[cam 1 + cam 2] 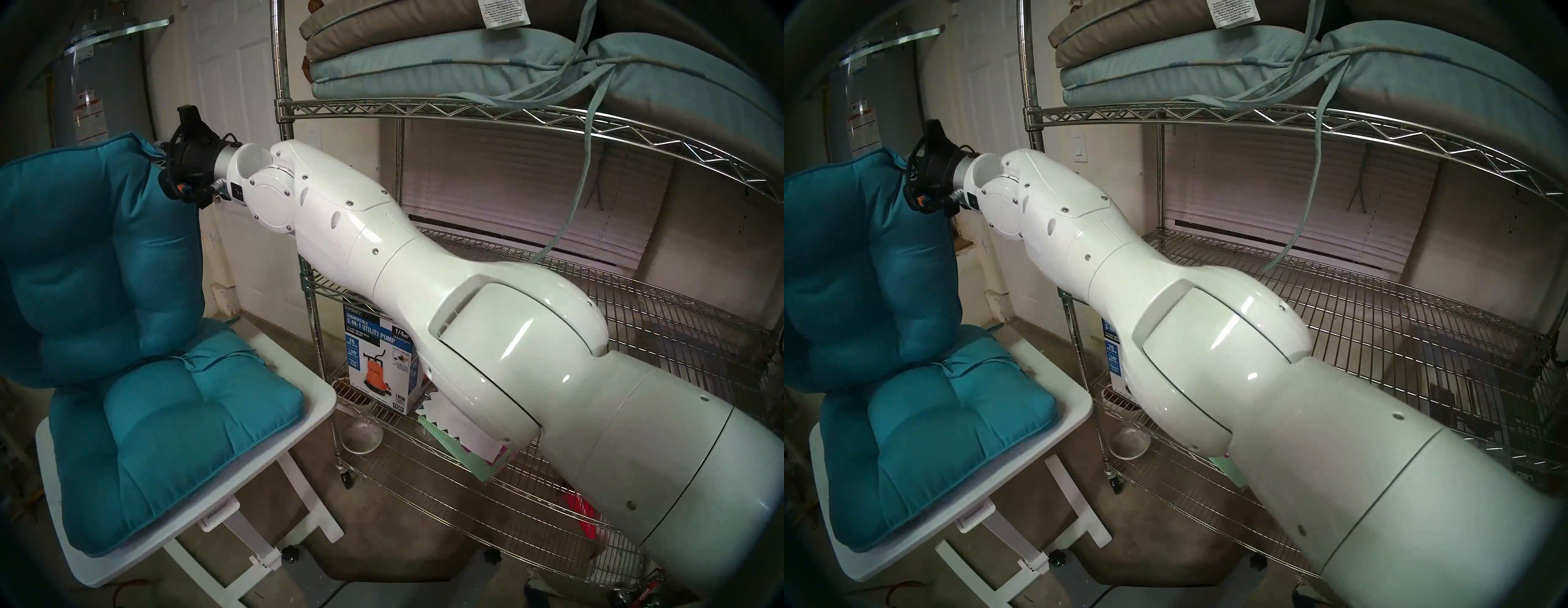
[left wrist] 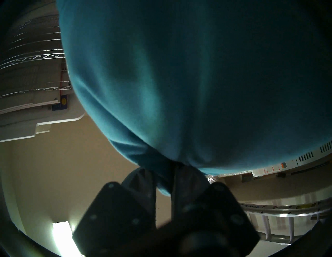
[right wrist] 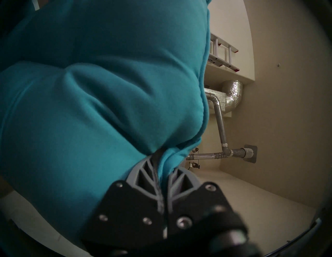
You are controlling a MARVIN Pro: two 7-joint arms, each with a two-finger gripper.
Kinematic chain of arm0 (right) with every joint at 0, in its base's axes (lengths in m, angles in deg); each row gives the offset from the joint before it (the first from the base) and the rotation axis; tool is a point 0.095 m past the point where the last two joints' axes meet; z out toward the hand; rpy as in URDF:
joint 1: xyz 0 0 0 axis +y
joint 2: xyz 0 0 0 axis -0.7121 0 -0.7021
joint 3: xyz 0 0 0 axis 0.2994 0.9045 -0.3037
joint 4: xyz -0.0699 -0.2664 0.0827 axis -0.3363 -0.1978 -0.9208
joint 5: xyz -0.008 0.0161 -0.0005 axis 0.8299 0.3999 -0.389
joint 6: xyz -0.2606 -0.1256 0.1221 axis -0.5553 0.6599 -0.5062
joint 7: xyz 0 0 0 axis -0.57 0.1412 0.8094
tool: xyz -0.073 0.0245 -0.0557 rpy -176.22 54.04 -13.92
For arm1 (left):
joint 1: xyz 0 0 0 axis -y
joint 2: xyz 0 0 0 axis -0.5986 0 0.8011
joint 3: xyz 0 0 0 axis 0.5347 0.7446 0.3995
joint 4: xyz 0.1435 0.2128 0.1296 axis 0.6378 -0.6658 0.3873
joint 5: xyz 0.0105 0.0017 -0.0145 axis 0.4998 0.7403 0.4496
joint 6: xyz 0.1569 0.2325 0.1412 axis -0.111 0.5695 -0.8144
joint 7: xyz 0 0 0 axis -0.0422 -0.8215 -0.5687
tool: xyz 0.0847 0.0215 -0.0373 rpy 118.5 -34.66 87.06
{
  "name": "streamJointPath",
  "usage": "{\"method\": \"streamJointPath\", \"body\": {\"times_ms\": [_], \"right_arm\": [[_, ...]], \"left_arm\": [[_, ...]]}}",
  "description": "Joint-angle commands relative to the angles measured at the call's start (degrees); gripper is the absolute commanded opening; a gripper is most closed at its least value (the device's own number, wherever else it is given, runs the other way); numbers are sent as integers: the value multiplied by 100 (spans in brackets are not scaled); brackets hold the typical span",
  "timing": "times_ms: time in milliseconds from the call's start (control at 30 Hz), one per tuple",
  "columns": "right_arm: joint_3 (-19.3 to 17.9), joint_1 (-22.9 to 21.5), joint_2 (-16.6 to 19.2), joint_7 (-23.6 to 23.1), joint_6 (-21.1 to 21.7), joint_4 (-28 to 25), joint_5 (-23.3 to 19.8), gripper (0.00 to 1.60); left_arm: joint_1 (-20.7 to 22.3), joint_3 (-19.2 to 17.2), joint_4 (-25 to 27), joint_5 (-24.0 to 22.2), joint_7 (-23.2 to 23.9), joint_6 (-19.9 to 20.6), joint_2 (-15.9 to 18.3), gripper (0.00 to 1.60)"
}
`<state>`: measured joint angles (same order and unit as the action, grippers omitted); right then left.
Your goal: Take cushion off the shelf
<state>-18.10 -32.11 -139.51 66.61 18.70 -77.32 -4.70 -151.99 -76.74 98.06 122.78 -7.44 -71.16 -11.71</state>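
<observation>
Scene: a teal tufted cushion (image 1: 97,254) hangs upright between two arms, clear of the chrome wire shelf (image 1: 530,119), its lower half already folded flat onto the small white counter (image 1: 316,403) beside the rack.
Right gripper (image 3: 164,167): the fingers (image 3: 142,172) are pinched narrow on the cushion's piped edge at an upper corner, fabric bunched between them; in the head view the wrist pokes in from the shelf side.
Left gripper (image 2: 163,176): seen only from its own wrist camera, fingers (image 2: 186,177) closed tight on a fold of the same teal fabric at the far edge.
Step in hand: by the look of it, lowering the raised half of the cushion so that it settles on the counter.
How to do it well: both corners should come down together and level, so the pad lies over its lower half or flat behind it without twisting; the fingers are best kept closed until the weight rests on the counter.
Risk: the cushion lies close to the counter's near edge, so an uneven drop could likely slide it off.
Left on the shelf: pale blue and tan cushions (image 1: 445,59) on the tier above, ties dangling; a pump box (image 1: 377,361) below.
</observation>
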Motion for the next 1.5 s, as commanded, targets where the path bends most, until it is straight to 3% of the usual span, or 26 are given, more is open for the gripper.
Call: {"method": "streamJointPath", "body": {"times_ms": [0,467,1467], "right_arm": [[-60,317,250,529,-311,-691,-35,0],[-188,931,924,853,-907,-1241,-86,0],[-201,3013,2512,1069,-1832,-2894,-183,0]], "left_arm": [[-89,35,626,-6,-355,-110,-265,0],[-283,273,1336,32,-543,-312,-995,0],[-681,892,2110,49,-1052,-550,-2269,0]]}}
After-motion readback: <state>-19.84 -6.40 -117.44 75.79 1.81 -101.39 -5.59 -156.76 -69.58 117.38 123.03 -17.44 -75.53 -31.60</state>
